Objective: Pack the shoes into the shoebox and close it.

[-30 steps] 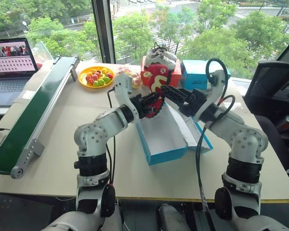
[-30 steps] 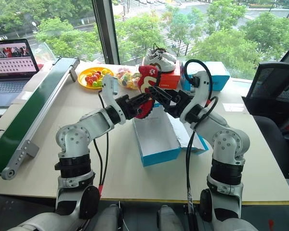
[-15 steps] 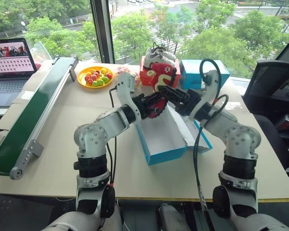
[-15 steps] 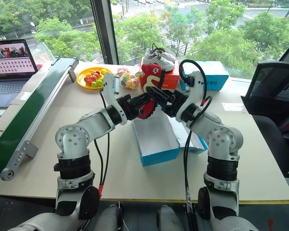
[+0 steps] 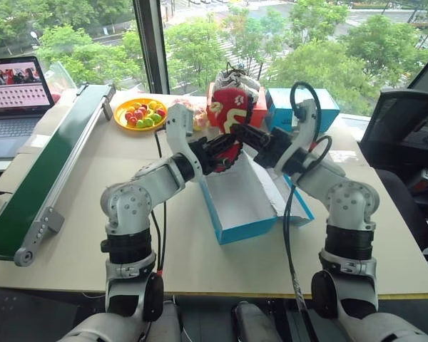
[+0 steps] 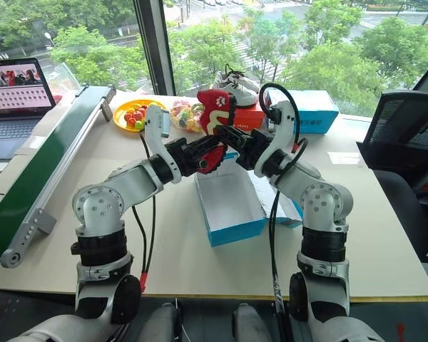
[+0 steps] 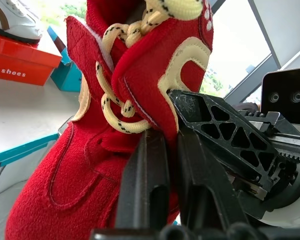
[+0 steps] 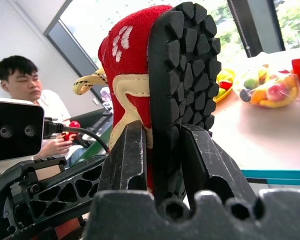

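The shoebox (image 5: pixel 241 203) lies open on the tabletop (image 5: pixel 78 228), and above its far end a shoe (image 5: pixel 226 117) hangs between the left pincer (image 5: pixel 215 151) and right pincer (image 5: pixel 244 135). Behind stand two more boxes (image 5: pixel 299 107); a fruit plate (image 5: pixel 141 112), conveyor (image 5: pixel 50 171) and laptop (image 5: pixel 16 92) lie leftward.

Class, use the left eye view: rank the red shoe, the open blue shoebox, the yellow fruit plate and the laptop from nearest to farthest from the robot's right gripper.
From the right gripper:
1. Red shoe, clamped in it.
2. Blue shoebox, just below on the table.
3. Yellow fruit plate, further along the table on the robot's left.
4. Laptop, at the far left edge.
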